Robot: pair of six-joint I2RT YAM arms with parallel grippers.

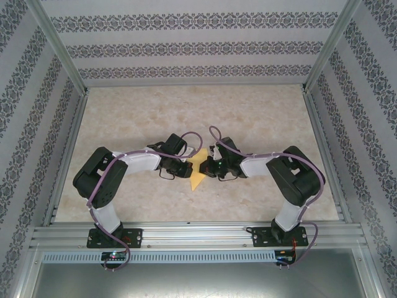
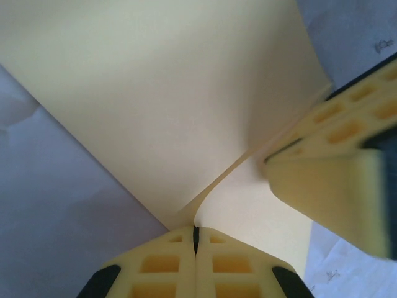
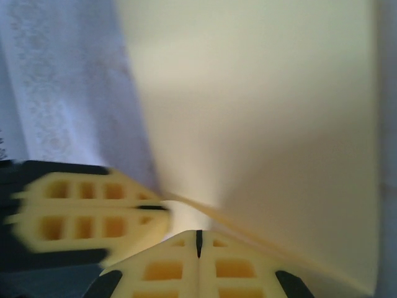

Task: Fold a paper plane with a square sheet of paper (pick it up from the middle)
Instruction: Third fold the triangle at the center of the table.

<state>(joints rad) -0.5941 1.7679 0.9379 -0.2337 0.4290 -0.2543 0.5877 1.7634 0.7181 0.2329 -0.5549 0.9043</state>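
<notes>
At the centre of the table [image 1: 260, 124], both claws pinch fully shut on the partly folded yellow sheet of paper [image 1: 197, 175] — left gripper [image 1: 185, 169] biting from 9 o'clock, right gripper [image 1: 212, 167] from 3 o'clock, equally near. The sheet's long axis runs 12 to 6 between them.

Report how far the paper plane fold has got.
Done: the yellow paper is doubled over along a crease. In hand: the left gripper and right gripper are both shut on it. Remaining: it looks broad, not a slim dart, so more folds probably remain.
</notes>
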